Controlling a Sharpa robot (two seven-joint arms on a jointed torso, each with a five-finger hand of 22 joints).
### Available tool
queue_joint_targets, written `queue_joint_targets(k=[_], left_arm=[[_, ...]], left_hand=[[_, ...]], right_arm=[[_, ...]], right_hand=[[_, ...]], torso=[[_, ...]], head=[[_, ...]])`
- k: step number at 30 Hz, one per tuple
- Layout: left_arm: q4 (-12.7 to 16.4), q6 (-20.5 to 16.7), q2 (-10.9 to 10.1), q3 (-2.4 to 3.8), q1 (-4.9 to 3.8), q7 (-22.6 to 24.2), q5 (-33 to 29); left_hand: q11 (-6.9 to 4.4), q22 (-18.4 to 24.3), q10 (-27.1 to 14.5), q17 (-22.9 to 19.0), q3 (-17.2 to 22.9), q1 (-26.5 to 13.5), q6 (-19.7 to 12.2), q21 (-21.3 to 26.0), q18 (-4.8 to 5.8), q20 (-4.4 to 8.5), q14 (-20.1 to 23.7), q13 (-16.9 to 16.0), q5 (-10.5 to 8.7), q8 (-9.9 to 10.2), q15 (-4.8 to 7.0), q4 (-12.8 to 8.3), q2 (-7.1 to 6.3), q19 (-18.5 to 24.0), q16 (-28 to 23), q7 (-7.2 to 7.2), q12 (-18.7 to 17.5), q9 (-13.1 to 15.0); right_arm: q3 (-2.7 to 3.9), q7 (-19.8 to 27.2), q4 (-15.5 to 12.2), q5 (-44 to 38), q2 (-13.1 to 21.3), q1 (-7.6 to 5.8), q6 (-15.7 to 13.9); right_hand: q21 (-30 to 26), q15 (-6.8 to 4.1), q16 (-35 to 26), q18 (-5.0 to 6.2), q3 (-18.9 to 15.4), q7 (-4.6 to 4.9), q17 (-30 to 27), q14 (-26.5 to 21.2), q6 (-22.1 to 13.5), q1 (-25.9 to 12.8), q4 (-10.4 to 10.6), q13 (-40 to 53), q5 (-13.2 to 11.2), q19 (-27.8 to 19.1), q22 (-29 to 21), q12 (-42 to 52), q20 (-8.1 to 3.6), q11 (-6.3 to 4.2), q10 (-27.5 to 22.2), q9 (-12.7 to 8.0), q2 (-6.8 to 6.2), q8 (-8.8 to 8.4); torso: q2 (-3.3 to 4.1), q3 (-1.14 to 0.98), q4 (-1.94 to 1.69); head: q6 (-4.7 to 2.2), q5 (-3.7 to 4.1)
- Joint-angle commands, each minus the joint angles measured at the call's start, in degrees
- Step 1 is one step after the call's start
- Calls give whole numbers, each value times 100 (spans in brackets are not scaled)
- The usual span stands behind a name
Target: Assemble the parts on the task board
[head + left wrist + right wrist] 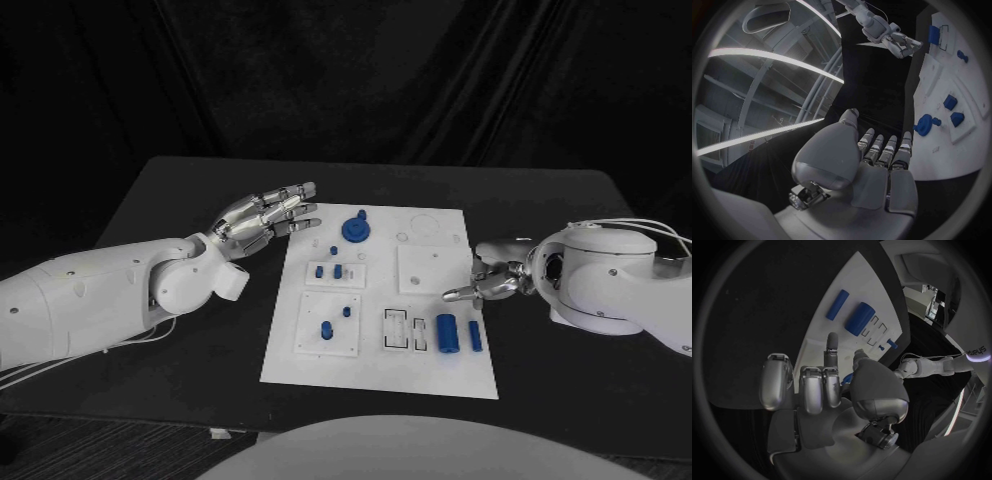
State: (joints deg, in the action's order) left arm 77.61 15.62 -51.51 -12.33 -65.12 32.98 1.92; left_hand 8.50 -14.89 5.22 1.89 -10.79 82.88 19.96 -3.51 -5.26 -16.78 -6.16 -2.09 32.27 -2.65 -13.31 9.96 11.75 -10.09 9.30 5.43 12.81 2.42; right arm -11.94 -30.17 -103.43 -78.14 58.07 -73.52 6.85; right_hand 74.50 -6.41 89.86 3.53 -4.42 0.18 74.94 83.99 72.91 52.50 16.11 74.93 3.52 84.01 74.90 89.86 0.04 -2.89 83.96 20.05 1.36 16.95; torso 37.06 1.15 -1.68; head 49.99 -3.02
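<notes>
Fingers of the left hand are spread, those of the right hand mostly curled, and both hands hold nothing beside the board [378, 372], whose blue parts [447, 333] mostly lie loose, so assembly looks barely begun.

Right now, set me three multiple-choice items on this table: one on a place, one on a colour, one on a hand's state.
1. Where does the white board lie?
A. between the two hands
B. left of both hands
C. off the table

2. What colour are the small parts?
A. red
B. blue
C. yellow

3. How is the left hand?
A. gripping a part
B. flat on the board
C. holding nothing, fingers extended

Key: 1 A, the left hand lies at its left edge and the right hand at its right edge. 2 B, the parts show blue on white. 3 C, nothing lies in the hand.
</notes>
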Motion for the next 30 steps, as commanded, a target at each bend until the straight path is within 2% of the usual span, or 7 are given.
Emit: queue_joint_targets(k=[1, 4, 7, 8, 13, 27, 30], left_arm=[[0, 44, 7, 9, 11, 132, -13], [-6, 51, 8, 9, 18, 134, -13], [-9, 55, 9, 9, 24, 135, -13], [-11, 56, 9, 9, 25, 135, -13], [-17, 58, 6, 9, 32, 131, -13], [-55, 101, 33, 9, 51, 100, -13], [-54, 111, 32, 9, 55, 99, -13]], left_hand=[[15, 8, -33, 7, 27, -10, -18, -8, 66, 1, -15, -5, -8, -21, -18, 6, 52, -20, 32, 15, 30, 2], [19, 12, -33, 6, 28, -10, -29, -8, 67, 1, -12, -5, -8, -19, -20, 6, 53, -18, 28, 14, 29, 1], [19, 12, -33, 6, 28, -10, -29, -8, 67, 1, -12, -5, -8, -19, -20, 6, 53, -18, 28, 14, 29, 1], [19, 12, -33, 6, 28, -10, -29, -8, 67, 1, -12, -5, -8, -19, -20, 6, 53, -18, 28, 14, 29, 1], [19, 12, -33, 6, 28, -10, -29, -8, 67, 1, -12, -5, -8, -19, -20, 6, 53, -18, 28, 14, 29, 1], [36, 22, -36, 6, 33, -13, -44, -6, 69, 0, -11, -5, -10, -16, -26, 4, 57, -15, 30, 7, 29, -2], [41, 29, -37, 5, 35, -14, -47, -4, 70, 0, -10, -5, -11, -15, -27, 3, 58, -10, 29, 4, 29, -2]], right_arm=[[2, -108, -63, 14, 3, 36, -140], [2, -81, -104, 45, 5, 64, -198], [2, -74, -125, 79, 9, 95, -207], [2, -76, -130, 91, 10, 110, -203], [2, -86, -161, 127, 15, 219, -211], [2, -195, -139, 129, -132, 351, -179], [2, -247, -112, 119, -176, 370, -61]], right_hand=[[6, -70, 14, -42, -1, -28, 1506, 601, 85, 61, 0, 1507, 33, 196, 1107, 14, -58, -59, 604, 176, 22, 106], [19, -102, 14, -41, -14, -56, 1506, 601, 50, 72, 7, 1507, 42, 182, 1104, 14, -90, -91, 604, 450, 37, 225], [63, -156, 14, -43, -67, -122, 1506, 601, -339, 74, 11, 1507, 41, 154, 1100, 14, -127, -116, 604, 1549, 66, 779], [63, -156, 14, -43, -67, -122, 1506, 601, -339, 74, 11, 1507, 41, 154, 1100, 14, -127, -116, 604, 1549, 66, 779], [73, -159, 14, -37, -99, -117, 1506, 601, -713, 103, 7, 1507, 46, 135, 1093, 14, -150, -149, 604, 2477, 83, 1154], [-87, -137, -19, -3, -163, -53, 1420, 585, -1029, 54, 32, 1507, 2, 73, 1043, 14, -135, -102, 604, 2730, -6, 1002], [-180, -89, -69, 14, -166, -1, 1294, 561, -1167, -131, 51, 1507, -43, 51, 1014, 14, -98, -65, 604, 2642, -144, 746]], torso=[[2, 1, 1], [1, 0, 0], [0, 1, 1], [0, 0, 1], [-1, 0, 1], [2, 2, -2], [1, 0, -3]], head=[[1, 0], [1, -5], [1, -1], [1, -1], [1, -11], [1, 15], [1, -1]])
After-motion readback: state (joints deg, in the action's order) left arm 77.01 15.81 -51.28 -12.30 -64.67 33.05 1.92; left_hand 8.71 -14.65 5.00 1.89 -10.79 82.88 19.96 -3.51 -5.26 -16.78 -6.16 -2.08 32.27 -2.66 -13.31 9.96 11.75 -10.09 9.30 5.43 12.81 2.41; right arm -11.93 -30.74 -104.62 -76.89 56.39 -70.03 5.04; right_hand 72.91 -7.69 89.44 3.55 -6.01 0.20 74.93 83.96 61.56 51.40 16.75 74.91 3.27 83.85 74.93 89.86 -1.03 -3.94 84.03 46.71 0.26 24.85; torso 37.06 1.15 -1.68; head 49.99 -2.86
